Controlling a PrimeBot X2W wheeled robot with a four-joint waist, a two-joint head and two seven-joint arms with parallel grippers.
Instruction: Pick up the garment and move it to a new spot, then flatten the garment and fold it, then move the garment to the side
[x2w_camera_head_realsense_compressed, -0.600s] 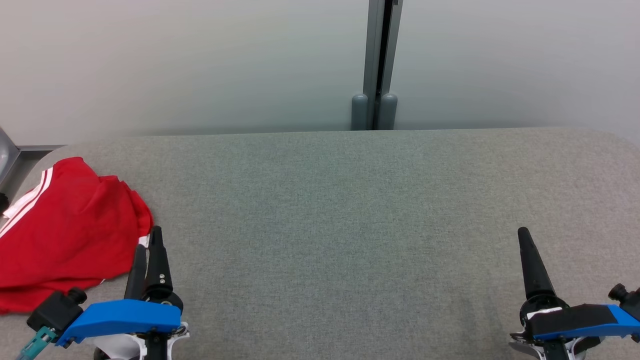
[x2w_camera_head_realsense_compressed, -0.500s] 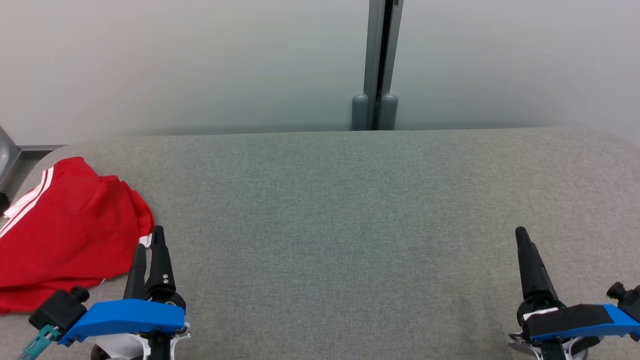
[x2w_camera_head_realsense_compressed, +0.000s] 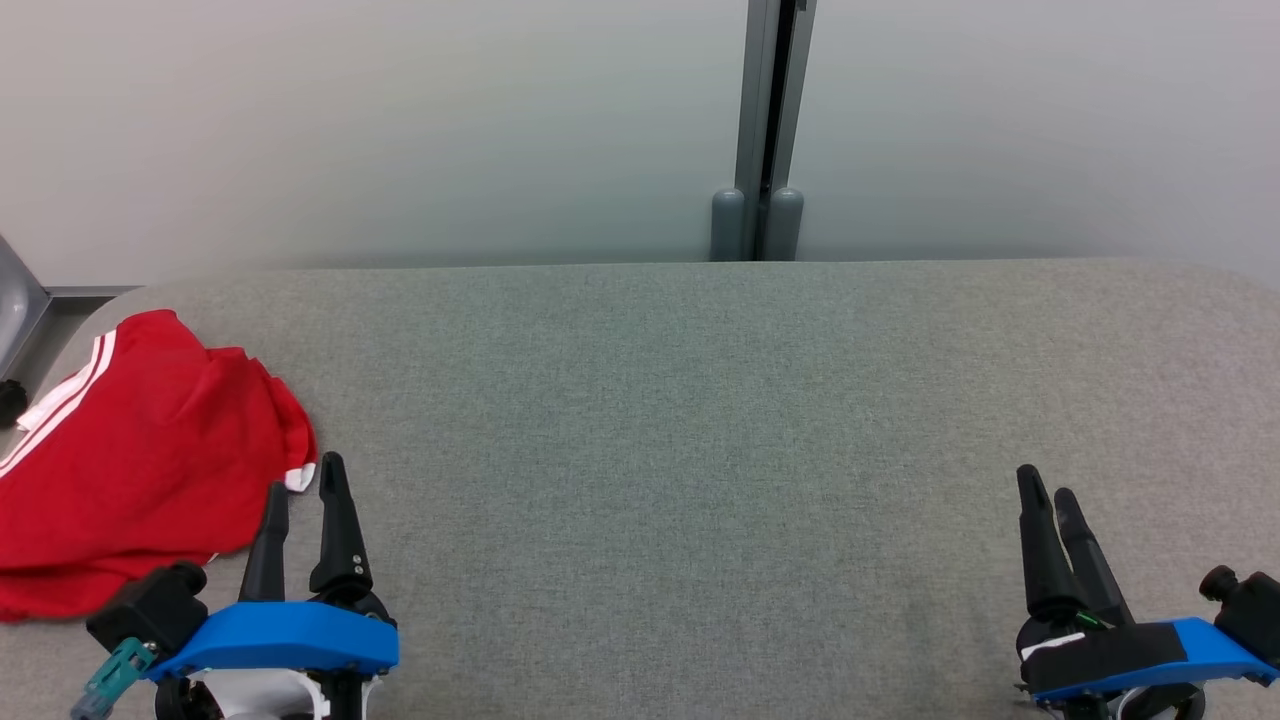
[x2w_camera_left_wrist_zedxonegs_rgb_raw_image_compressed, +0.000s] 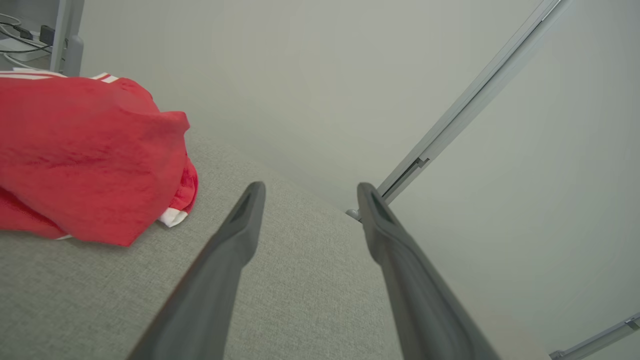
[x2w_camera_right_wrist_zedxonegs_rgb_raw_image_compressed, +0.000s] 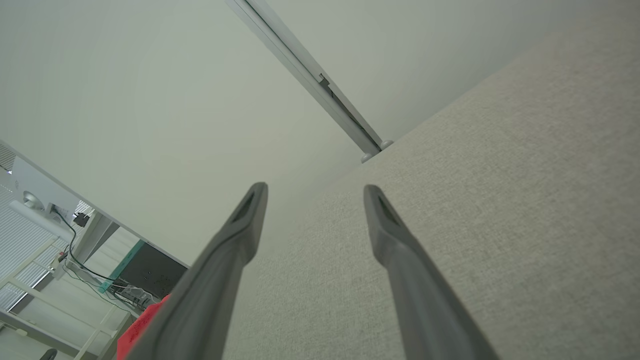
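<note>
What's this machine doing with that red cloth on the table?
A two-armed robot is about to tidy a red garment with white stripes, which lies crumpled at the left end of a grey table. Its left gripper hangs open just beside the garment, not touching it. The right gripper is open over the table's right side, holding nothing. No picking up or folding has begun yet.

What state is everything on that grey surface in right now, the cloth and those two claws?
Red garment with white stripes: crumpled heap at the grey fabric table's left end, unheld.
Left gripper: open, empty, beside the garment, not touching.
Right gripper: open, empty, far from it.
</note>
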